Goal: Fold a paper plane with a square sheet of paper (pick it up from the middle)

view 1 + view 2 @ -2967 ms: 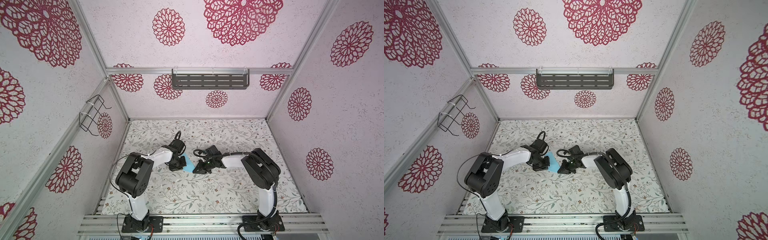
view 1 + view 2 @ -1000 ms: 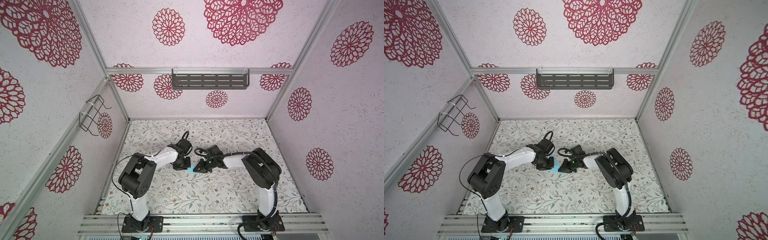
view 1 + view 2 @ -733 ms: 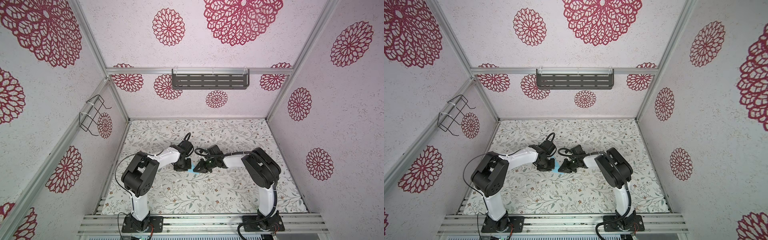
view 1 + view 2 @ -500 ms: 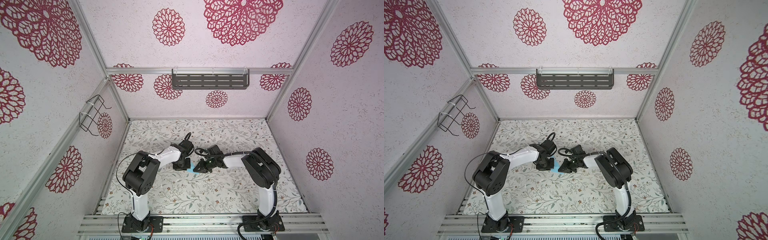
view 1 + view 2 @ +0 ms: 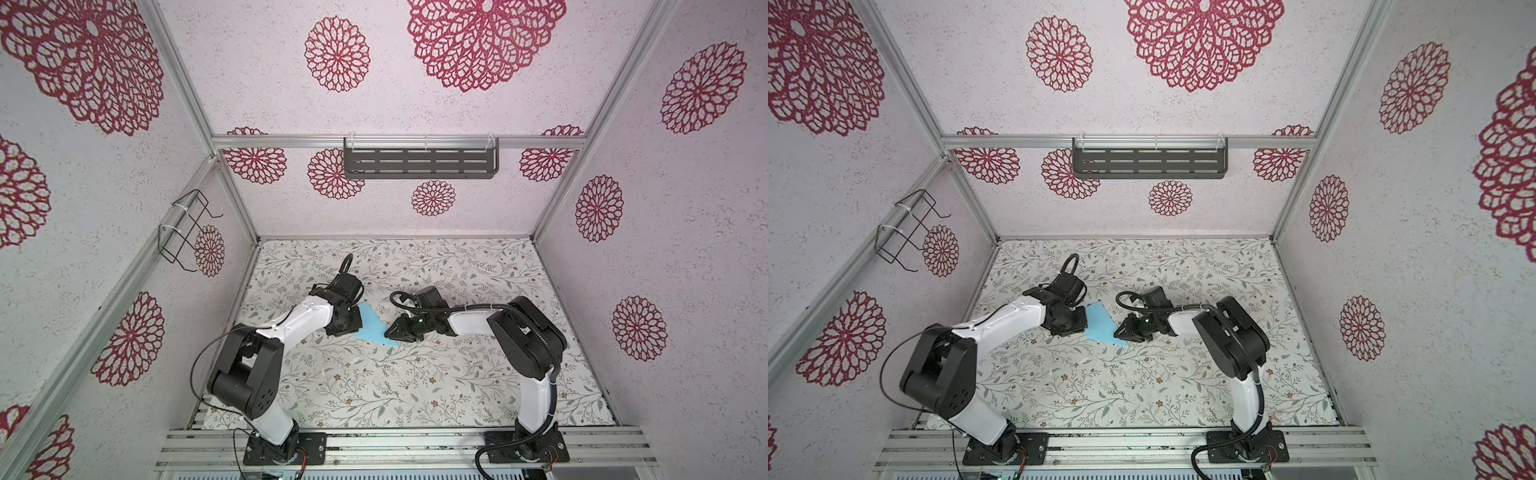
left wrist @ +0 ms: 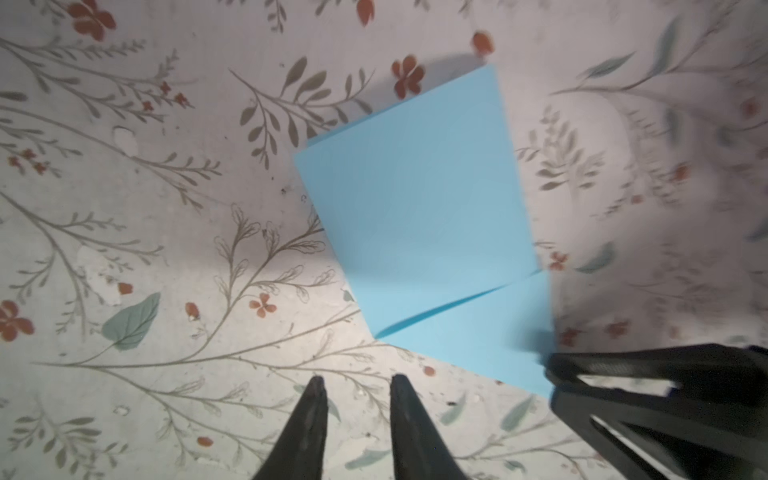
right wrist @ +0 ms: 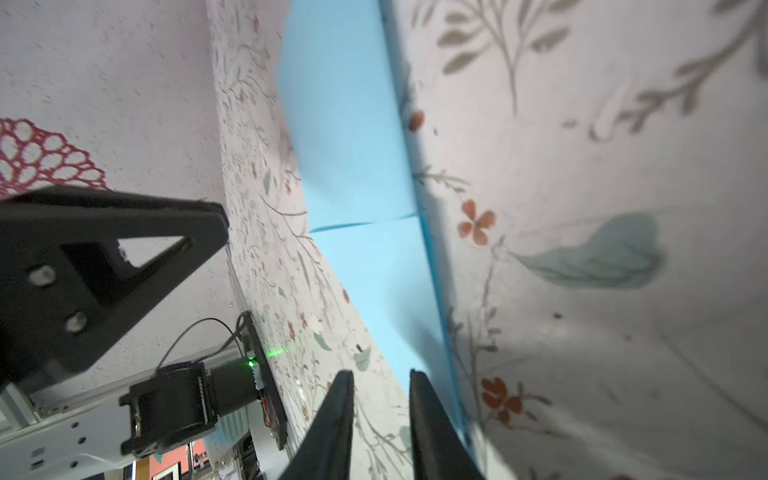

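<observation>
Tips of the left gripper (image 6: pixel 355 386) are hidden in both top views under its own black wrist block. Only the left wrist view shows them: two slim, tapering black fingers (image 6: pixel 313 399), a narrow gap apart, with only the floral mat (image 6: pixel 145 208) between them. The sheet of paper (image 5: pixel 371 327) lies on the mat mid-table between the grippers. It is light blue and matte, folded into a slanted four-sided shape with one flap edge showing; the left wrist cuts off its left edge in both top views. The right gripper (image 7: pixel 380 376) sits at the paper's right corner, jaws slightly apart, holding nothing. That area is blurred, so contact with the corner can't be told.
</observation>
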